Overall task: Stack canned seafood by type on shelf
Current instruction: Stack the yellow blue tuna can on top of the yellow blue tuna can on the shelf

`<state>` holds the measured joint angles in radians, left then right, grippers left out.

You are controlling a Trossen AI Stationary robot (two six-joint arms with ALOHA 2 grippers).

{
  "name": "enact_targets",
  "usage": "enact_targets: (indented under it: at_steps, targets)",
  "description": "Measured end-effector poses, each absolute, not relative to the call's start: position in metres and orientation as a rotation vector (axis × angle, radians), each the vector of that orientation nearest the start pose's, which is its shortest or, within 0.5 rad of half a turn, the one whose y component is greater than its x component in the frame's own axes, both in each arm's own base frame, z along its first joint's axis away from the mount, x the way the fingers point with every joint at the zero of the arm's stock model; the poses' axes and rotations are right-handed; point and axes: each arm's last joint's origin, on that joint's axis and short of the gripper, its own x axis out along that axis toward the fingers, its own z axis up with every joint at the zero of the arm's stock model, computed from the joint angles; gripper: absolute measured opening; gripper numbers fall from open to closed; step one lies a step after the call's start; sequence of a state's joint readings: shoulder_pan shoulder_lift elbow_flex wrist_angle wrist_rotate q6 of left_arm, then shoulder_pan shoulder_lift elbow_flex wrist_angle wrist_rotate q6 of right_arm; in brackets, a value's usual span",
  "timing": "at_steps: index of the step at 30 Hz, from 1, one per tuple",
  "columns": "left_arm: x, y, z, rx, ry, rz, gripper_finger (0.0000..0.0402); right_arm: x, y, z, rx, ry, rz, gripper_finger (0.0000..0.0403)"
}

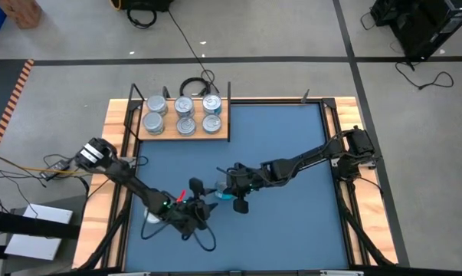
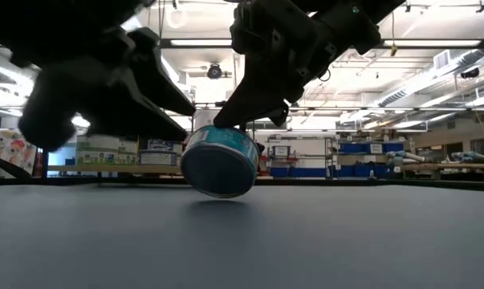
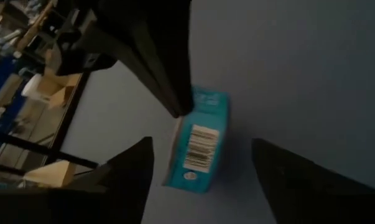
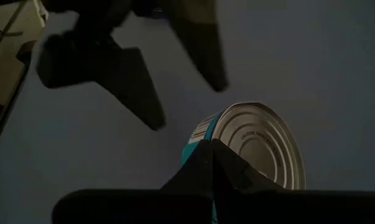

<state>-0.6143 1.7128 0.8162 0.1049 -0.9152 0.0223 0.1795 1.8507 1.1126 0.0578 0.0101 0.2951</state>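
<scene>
One tin [image 2: 219, 161] tilted, lid sideways

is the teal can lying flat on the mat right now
No: in the low view the teal can is tilted, pinched at its rim by the right gripper.

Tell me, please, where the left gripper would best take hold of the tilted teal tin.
Probably across the teal label wall, coming in from the left. The tin hangs tilted just above the mat, the shut right gripper holding its upper edge. The open left gripper is still to the left of it.
</scene>
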Motion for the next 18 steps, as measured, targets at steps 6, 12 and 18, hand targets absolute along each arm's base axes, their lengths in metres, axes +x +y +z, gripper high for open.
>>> enact_targets:
  at_steps: [6,12,18]
  targets:
    - [0.281,-0.154,0.143,0.566,0.597,0.320,0.0294,0.384,0.070,0.176,0.222,0.696,0.071,0.0000]
    - [0.286,-0.149,0.142,0.518,0.620,0.256,0.0289,0.385,0.070,0.178,0.227,0.677,0.081,0.0000]
    - [0.288,-0.145,0.141,0.513,0.626,0.264,0.0261,0.385,0.070,0.178,0.230,0.673,0.089,0.0000]
